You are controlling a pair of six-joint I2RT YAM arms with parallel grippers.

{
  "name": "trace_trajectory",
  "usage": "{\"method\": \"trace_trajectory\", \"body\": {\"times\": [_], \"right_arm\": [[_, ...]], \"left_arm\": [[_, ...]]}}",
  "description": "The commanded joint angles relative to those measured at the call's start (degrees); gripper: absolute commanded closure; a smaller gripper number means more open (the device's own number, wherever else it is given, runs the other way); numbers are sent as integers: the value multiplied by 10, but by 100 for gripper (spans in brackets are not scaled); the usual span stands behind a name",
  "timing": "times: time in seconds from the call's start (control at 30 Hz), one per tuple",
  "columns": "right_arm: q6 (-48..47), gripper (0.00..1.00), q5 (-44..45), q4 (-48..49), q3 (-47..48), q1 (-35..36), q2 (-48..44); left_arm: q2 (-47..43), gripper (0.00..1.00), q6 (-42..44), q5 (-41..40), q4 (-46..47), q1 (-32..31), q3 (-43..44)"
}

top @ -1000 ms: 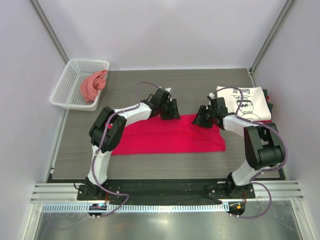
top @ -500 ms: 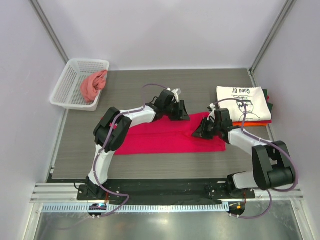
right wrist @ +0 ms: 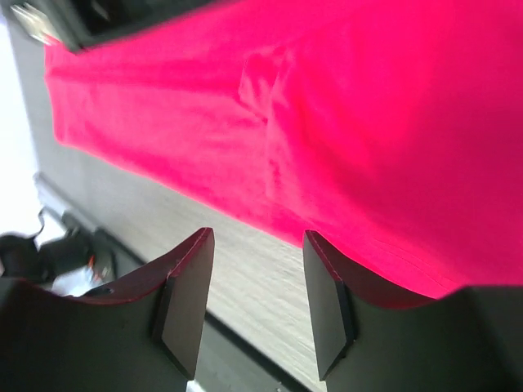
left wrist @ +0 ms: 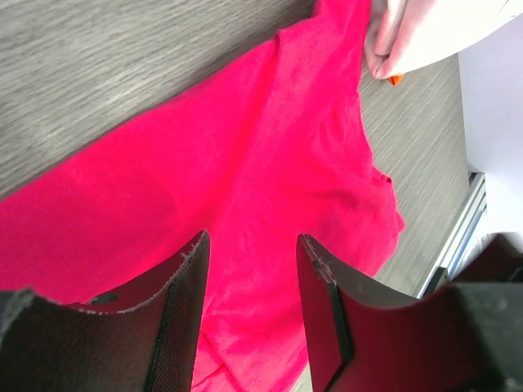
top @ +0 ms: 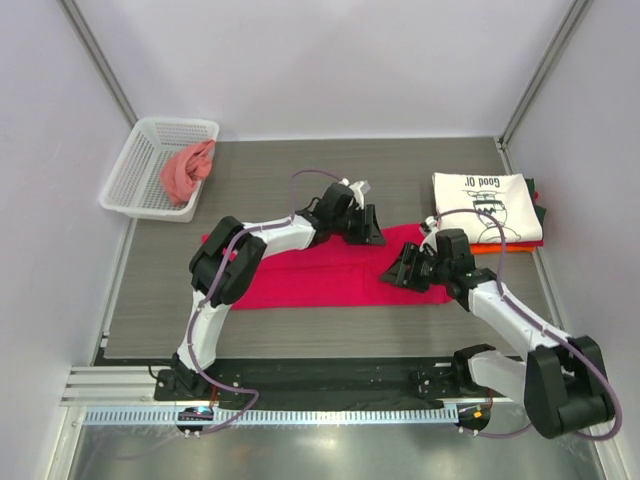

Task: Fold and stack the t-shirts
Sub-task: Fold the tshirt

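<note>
A large crimson-red t-shirt (top: 320,278) lies flat as a long folded strip across the middle of the table; it also shows in the left wrist view (left wrist: 245,163) and the right wrist view (right wrist: 368,106). My left gripper (top: 372,232) is open and empty over the shirt's far edge (left wrist: 249,269). My right gripper (top: 395,272) is open and empty above the shirt's right part, near its front edge (right wrist: 255,261). A folded white t-shirt with black cartoon print (top: 487,205) tops a stack with orange, red and dark shirts at the right back.
A white plastic basket (top: 140,150) at the back left holds a crumpled pink-red shirt (top: 185,170). White walls enclose the table. A metal rail (top: 320,385) runs along the near edge by the arm bases.
The right gripper has left the shirt's far edge. The left gripper has moved right along it. The right gripper has come toward the near edge and higher over the shirt's right part.
</note>
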Motion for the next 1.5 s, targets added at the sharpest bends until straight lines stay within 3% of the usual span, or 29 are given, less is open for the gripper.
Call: {"method": "trace_trajectory", "body": {"times": [0.0, 0.17, 0.3, 0.63, 0.73, 0.87, 1.0, 1.17, 1.37, 1.47], "right_arm": [[7, 50, 116, -49, 37, -1, -54], [35, 54, 326, -106, 49, -2, -88], [77, 57, 440, -128, 43, -3, -84], [160, 63, 475, -154, 41, -3, 52], [199, 64, 491, -179, 25, -4, 37], [223, 57, 466, -164, -23, -3, -48], [218, 53, 456, -152, -33, -3, -59], [209, 52, 464, -144, -3, -3, 3], [198, 53, 464, -95, 56, -8, 143], [184, 53, 436, -63, 133, -15, 248]], "left_arm": [[-37, 52, 6, 1, 27, -5, -30], [-79, 52, 7, -38, 40, -8, -81], [-89, 51, 17, -108, 0, -9, -75], [-44, 51, -35, -116, -59, 21, -54], [-52, 52, -29, -122, -59, 21, -58], [-63, 51, -17, -130, -59, 21, -60], [-114, 50, -3, -150, -61, 26, -77], [-227, 46, -8, -174, -83, 55, -140], [-358, 42, 18, -265, -218, 82, -162], [-405, 41, 10, -290, -250, 98, -194]]}}
